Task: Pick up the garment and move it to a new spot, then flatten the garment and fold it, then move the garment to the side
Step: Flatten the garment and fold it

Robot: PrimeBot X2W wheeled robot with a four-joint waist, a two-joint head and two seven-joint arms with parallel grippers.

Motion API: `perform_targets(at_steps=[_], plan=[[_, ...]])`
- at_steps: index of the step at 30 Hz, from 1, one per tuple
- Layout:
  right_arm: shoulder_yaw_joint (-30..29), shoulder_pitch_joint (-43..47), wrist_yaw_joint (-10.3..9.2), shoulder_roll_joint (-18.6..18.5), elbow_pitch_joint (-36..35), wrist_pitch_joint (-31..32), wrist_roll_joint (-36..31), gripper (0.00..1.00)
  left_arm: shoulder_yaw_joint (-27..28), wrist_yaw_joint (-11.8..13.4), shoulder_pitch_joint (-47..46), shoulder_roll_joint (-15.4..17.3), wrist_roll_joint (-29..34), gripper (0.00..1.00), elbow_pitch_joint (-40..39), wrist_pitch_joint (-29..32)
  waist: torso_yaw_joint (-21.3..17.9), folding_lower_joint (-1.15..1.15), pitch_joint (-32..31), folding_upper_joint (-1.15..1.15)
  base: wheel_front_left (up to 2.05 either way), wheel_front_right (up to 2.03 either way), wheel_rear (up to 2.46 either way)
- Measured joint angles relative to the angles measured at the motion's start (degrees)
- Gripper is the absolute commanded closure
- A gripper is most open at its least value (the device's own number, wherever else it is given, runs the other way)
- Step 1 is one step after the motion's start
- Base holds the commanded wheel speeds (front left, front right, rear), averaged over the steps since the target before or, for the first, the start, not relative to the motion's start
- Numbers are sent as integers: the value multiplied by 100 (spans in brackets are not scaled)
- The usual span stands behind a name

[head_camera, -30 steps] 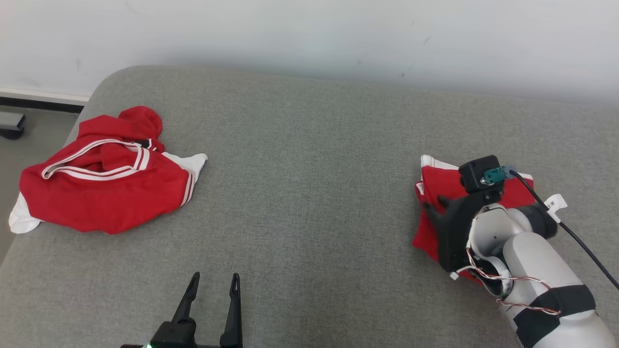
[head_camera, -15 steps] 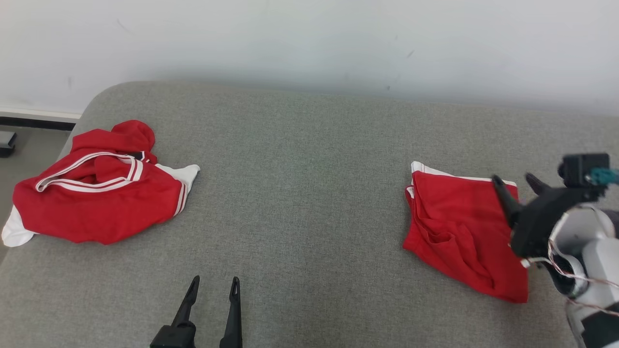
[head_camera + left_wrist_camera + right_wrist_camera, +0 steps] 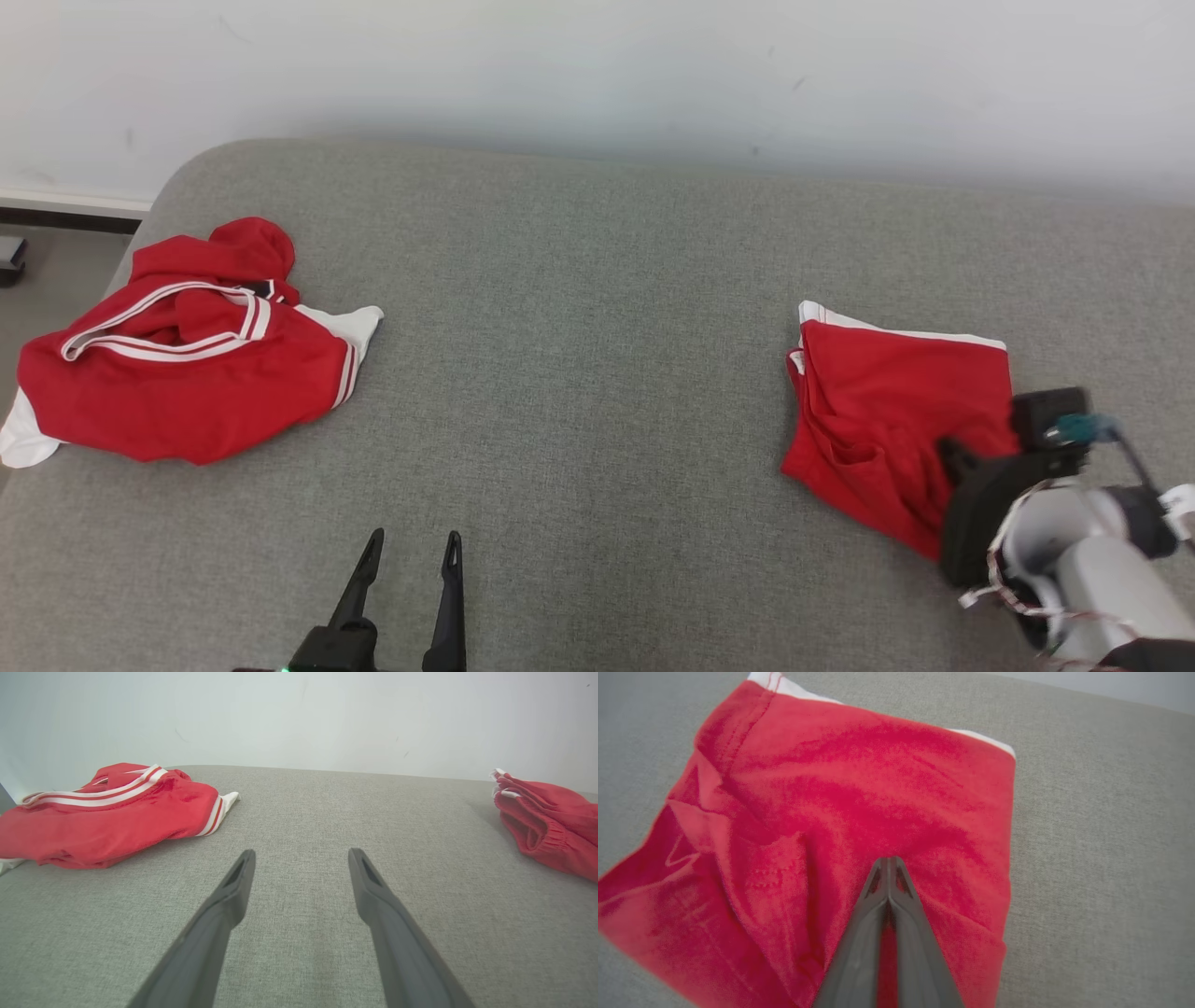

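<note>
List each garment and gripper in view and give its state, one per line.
red shorts, folded, lying on the grey cushion
red white-striped garment, crumpled in a heap, unfolded
left gripper, open, empty
right gripper, shut, tips over the red shorts

Under my right end effector (image 3: 888, 861), whose fingers are dark grey, the folded plain red cloth garment (image 3: 859, 802) shows a white band along one edge. Left of my black left end effector (image 3: 411, 546), the crumpled red cloth garment (image 3: 187, 383) carries white stripes and white ends. The woven fabric cushion (image 3: 579, 373) is speckled grey.
</note>
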Motion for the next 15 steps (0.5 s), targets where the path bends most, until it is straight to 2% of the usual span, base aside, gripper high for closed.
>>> perform_targets(at_steps=[5, 11, 15], plan=[[750, 169, 0, 144, -51, 113, 114, 100, 14, -22, 12, -19, 1, 0, 56, 0, -8, 0, -78, 0, 0, 0, 0], [1730, 349, 0, 243, -436, 254, 439, 100, 54, -44, 76, -32, 3, 0, 81, 0, -50, 0, -183, 0, 0, 0, 0], [2163, 371, 0, 259, -688, 256, 615, 100, 62, -46, 100, -38, 12, 0, 91, 0, -87, 0, -246, 0, 0, 0, 0]])
